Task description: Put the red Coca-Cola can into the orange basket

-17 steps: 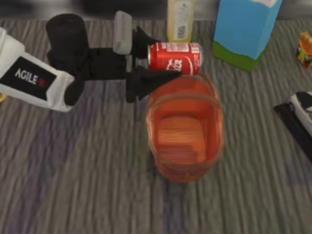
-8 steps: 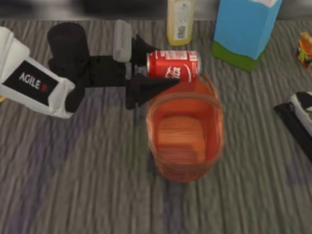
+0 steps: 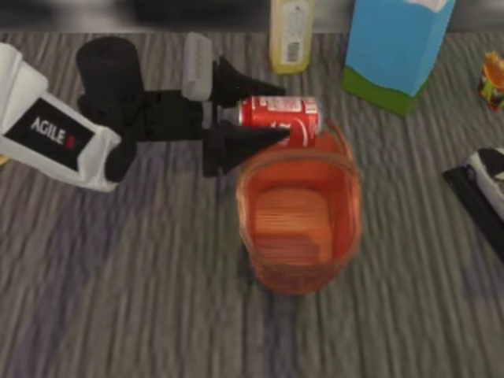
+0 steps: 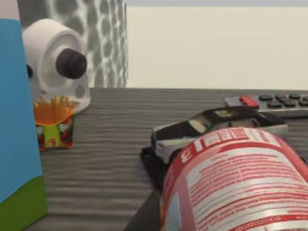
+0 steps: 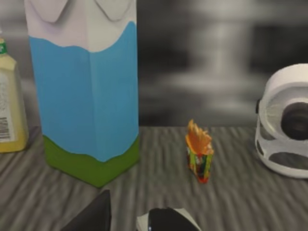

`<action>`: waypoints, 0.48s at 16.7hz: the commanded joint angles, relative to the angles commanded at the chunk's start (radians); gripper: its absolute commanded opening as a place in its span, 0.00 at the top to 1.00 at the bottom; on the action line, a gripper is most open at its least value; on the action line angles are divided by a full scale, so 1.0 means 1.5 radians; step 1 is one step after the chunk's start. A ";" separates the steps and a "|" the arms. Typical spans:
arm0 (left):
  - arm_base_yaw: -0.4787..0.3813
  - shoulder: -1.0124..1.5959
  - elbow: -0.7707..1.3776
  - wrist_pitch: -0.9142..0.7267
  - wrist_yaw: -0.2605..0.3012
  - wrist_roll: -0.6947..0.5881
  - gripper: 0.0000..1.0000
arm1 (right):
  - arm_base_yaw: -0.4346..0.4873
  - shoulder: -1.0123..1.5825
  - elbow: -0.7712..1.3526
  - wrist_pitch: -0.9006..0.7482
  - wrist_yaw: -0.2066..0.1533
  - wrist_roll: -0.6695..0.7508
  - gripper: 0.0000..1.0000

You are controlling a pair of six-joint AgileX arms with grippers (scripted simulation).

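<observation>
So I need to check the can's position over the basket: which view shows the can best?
The top view: the whole can lies sideways in the left gripper, by the basket rim. The left wrist view shows only its label close up; the right wrist view shows none of it.

The orange basket [image 3: 299, 220] sits mid-counter, its interior open but spanned by a hoop handle. Along the counter's far edge, a pale yellow bottle [image 3: 291, 33] and a blue and green carton [image 3: 398, 43] crowd just behind it. The counter's near edge lies bare.
</observation>
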 joint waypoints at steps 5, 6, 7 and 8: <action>0.000 0.000 0.000 0.000 0.000 0.000 0.00 | 0.000 0.000 0.000 0.000 0.000 0.000 0.00; 0.000 0.000 0.000 0.000 0.000 0.000 0.00 | 0.000 0.000 0.000 0.000 0.000 0.000 0.00; 0.000 0.000 0.000 0.000 0.000 0.000 0.00 | 0.000 0.000 0.000 0.000 0.000 0.000 0.00; 0.000 0.000 0.000 0.000 0.000 0.000 0.00 | 0.000 0.000 0.000 0.000 0.000 0.000 0.00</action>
